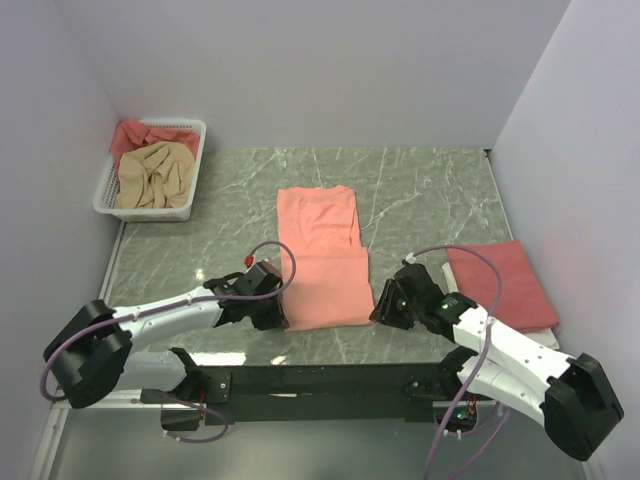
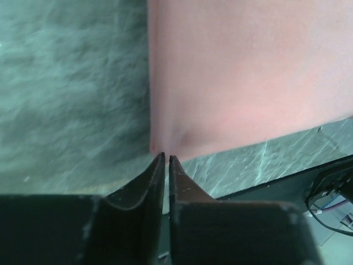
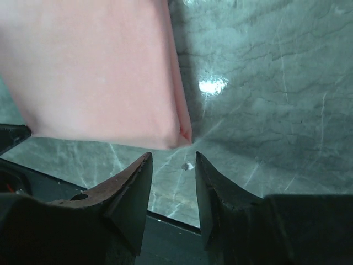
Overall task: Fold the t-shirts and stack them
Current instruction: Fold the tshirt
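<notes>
A salmon-pink t-shirt (image 1: 320,255) lies partly folded in the middle of the table, its lower half doubled over. My left gripper (image 1: 278,316) sits at its near left corner. In the left wrist view the left gripper (image 2: 164,157) is shut with only a hairline gap and holds nothing, its tips just short of the shirt corner (image 2: 231,83). My right gripper (image 1: 381,312) is open at the near right corner. In the right wrist view the shirt corner (image 3: 110,77) lies just beyond the right gripper (image 3: 172,157). A folded rose-red t-shirt (image 1: 500,282) lies at the right.
A white lattice basket (image 1: 196,170) at the back left holds a crumpled beige-tan shirt (image 1: 152,176) and a rose-red one (image 1: 132,133). A black rail (image 1: 320,381) runs along the near edge. White walls close in the left, back and right.
</notes>
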You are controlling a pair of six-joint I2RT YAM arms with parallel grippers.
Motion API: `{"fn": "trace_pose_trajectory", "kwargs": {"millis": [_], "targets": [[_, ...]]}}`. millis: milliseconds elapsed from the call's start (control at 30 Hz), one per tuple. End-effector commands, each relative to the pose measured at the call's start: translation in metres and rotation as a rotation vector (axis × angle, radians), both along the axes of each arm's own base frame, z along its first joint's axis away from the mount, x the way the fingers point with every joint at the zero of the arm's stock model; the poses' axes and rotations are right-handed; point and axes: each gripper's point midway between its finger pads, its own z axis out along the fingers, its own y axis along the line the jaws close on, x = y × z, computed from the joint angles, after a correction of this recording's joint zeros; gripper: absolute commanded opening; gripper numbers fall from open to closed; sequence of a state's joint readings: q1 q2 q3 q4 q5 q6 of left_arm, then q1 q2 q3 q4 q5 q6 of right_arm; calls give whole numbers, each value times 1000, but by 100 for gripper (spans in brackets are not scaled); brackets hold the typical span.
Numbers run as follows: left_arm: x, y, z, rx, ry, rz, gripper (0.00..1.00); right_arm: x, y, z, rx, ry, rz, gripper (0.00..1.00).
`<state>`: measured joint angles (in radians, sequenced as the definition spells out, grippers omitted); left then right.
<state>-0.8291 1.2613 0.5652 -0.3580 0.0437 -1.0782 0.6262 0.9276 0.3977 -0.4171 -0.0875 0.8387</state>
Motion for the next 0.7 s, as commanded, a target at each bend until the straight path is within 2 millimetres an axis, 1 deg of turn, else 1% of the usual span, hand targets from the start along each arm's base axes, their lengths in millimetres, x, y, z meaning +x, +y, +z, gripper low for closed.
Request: {"fn": "trace_pose_trajectory", "kwargs": {"millis": [0, 33, 67, 100, 167, 200, 300, 333, 367, 400, 467, 500, 667], "targets": [[0, 9, 18, 19, -24, 24, 15, 4, -5, 4, -8, -30, -41, 45], [-1, 9, 22, 13, -25, 30, 19, 4, -3, 4, 1, -31, -36, 45], [-1, 10, 27, 0, -34, 37, 20, 6, 0, 5, 14, -35, -35, 45], [-3, 11, 29, -2, -29, 42, 22, 3, 3, 2, 31, -22, -23, 45], [-6, 14, 28, -7, -25, 54, 24, 5, 7, 1, 48, -24, -19, 45], [-9, 18, 23, 0, -15, 58, 27, 3, 8, -1, 52, -17, -17, 45], [-11, 11, 21, -50, -12, 55, 32, 3, 8, -6, 51, -5, -18, 45], [-14, 11, 16, -62, -3, 55, 36, 3, 8, -7, 52, -3, -21, 44], [-11, 4, 19, -104, -21, 49, 38, 3, 8, -8, 52, 0, -22, 44], [-13, 4, 14, -114, -17, 48, 41, 2, 8, -9, 53, 4, -27, 44], [-11, -1, 16, -151, -28, 56, 43, 1, 6, -12, 50, 6, -40, 43], [-12, 1, 12, -148, -27, 63, 43, 1, 5, -13, 51, 6, -45, 43], [-5, 0, 10, -164, -62, 85, 43, 2, 1, -16, 62, -16, -84, 43]]}}
